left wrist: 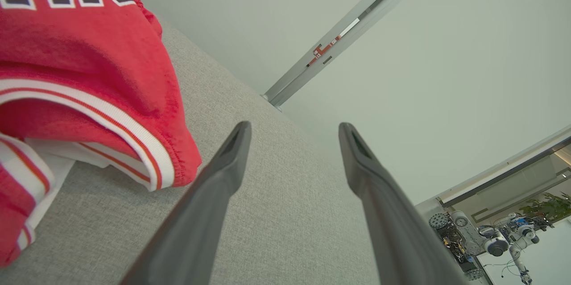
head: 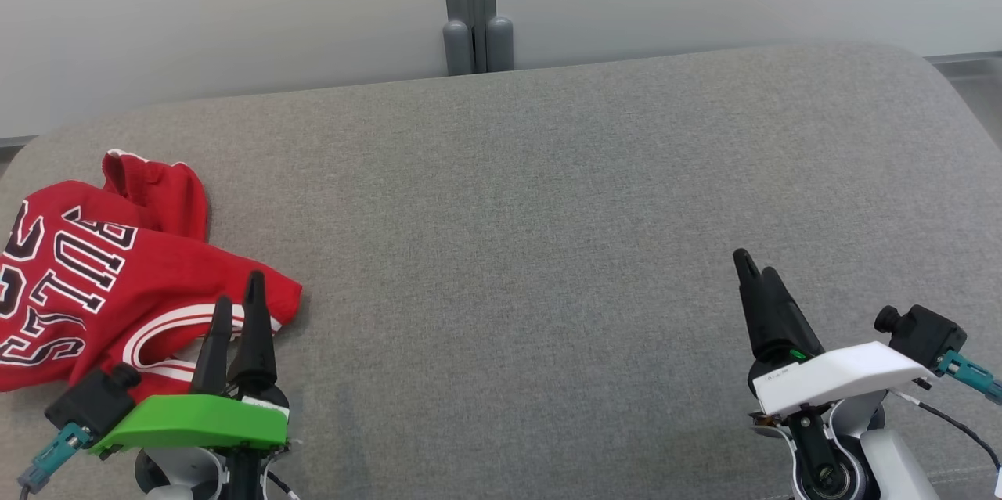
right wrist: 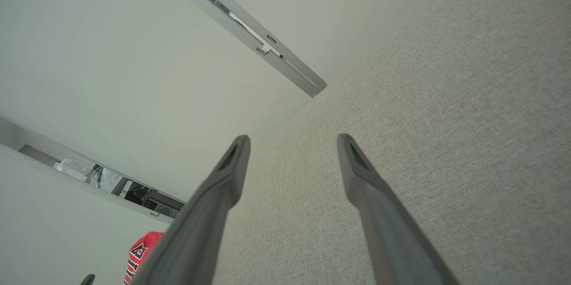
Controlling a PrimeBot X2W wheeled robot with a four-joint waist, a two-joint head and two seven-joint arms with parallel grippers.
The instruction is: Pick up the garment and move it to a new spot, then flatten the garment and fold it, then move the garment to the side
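Okay, you're at the pick-up: the crumpled red lettered jersey (head: 94, 273) lies far left on the grey fabric surface (head: 509, 210), left gripper (head: 238, 289) and right gripper (head: 755, 263) fingers spread, empty, so pinch its hem next.

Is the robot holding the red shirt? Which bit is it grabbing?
Nothing is held. The left gripper and the right gripper are both open and empty. The red shirt lies crumpled on the grey cushion, beside the left gripper's fingers.
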